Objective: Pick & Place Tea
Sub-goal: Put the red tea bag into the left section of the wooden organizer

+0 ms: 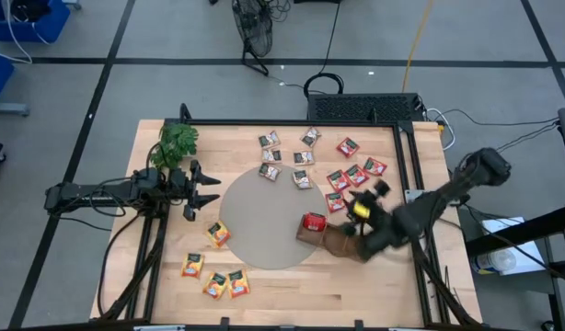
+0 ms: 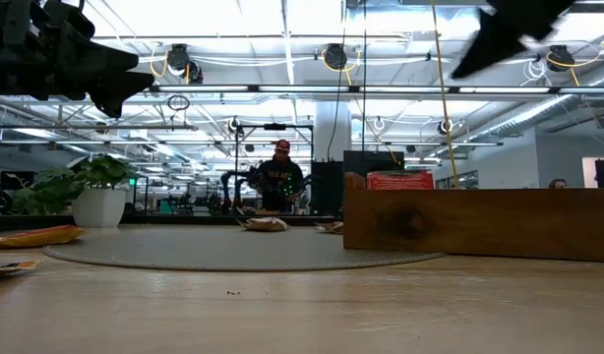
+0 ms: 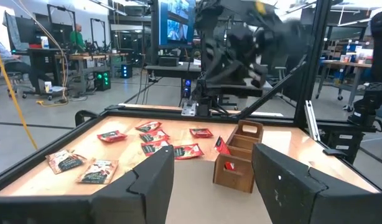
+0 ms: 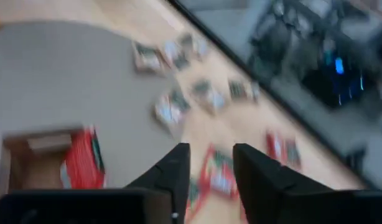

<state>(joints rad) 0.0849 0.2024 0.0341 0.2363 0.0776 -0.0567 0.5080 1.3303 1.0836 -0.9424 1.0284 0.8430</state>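
My right gripper [image 1: 363, 213] hovers right of centre over the red sachets [image 1: 349, 175], jaws apart, empty. One red sachet stands in the wooden tray [image 1: 330, 241]. They look light, thin and slippery; I'd pinch an edge. Left gripper [image 1: 207, 190] waits at left, jaws open.

A long brown wooden tray [image 2: 479, 224] stood on the tabletop [image 2: 302, 305], its near wall filling the right side, with its left end over the edge of a round grey mat [image 2: 233, 251]. A red tea sachet [image 2: 400, 180] stood upright in the tray, showing above the wall. An orange-yellow sachet [image 2: 34, 236] lay at the far left, and two pale sachets [image 2: 266, 224] lay beyond the mat. A green plant in a white pot [image 2: 97, 202] stood at left. Dark arm parts hung at the upper left [image 2: 76, 59] and upper right [image 2: 509, 34]. A person [image 2: 280, 182] stood in the room behind.
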